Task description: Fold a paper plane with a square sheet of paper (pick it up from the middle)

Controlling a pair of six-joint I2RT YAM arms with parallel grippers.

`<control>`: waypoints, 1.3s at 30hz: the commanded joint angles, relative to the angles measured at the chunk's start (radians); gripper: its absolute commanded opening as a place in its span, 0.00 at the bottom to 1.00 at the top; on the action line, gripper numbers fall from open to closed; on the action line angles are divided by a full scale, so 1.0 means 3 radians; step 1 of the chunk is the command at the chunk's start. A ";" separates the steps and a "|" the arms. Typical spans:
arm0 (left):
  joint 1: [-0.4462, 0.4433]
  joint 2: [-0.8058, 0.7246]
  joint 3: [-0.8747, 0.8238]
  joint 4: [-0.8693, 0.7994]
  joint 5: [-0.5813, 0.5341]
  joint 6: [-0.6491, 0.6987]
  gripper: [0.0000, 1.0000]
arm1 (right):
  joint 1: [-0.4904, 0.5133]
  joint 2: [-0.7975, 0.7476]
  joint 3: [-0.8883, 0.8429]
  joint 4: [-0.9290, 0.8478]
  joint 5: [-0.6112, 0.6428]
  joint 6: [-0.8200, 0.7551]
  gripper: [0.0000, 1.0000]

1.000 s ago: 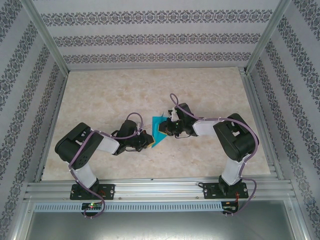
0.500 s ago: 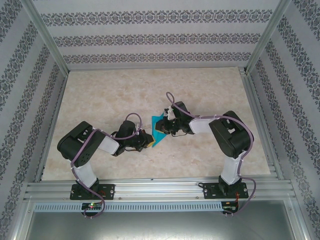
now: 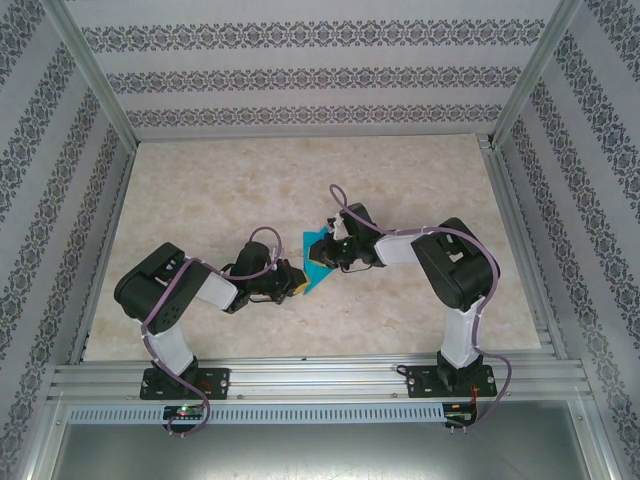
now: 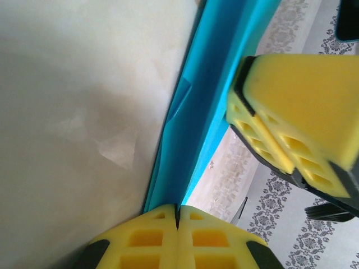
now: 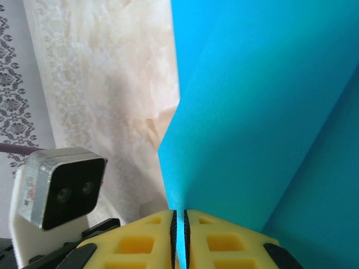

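Your square sheet of paper (image 3: 317, 262) is thin, matte and teal-blue, and it is already creased. From above it reads as a narrow pointed wedge near the middle of the working area, between the two arms. In the left wrist view the paper is a long blue strip with a sharp fold line and a small crumpled flap on its left edge. In the right wrist view it spreads into broad flat panels meeting at an angled crease (whether its lower edge touches down, you cannot tell).

The left end effector (image 3: 297, 281) is clamped on the sheet's near end. Its yellow, waffle-pocketed fingers (image 4: 151, 238) meet in a tight seam with the paper running into it. The right end effector (image 3: 329, 252) pinches the far side. Its own fingers (image 5: 224, 241) stand a hair apart, and the paper's edge is caught in that slit. One of them also shows beside the blue strip in the left wrist view.

Beneath lies the surface (image 3: 200, 190), smooth with a pale beige marbled pattern. Around it are an aluminium frame (image 3: 95, 70) and walls (image 3: 300, 80) papered in grey ornamental bands.
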 commanded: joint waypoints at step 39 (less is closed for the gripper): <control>-0.0232 -0.0497 0.0855 -0.2705 -0.0663 0.1389 0.41 | 0.0015 0.0149 0.0027 -0.0198 0.0087 -0.0061 0.15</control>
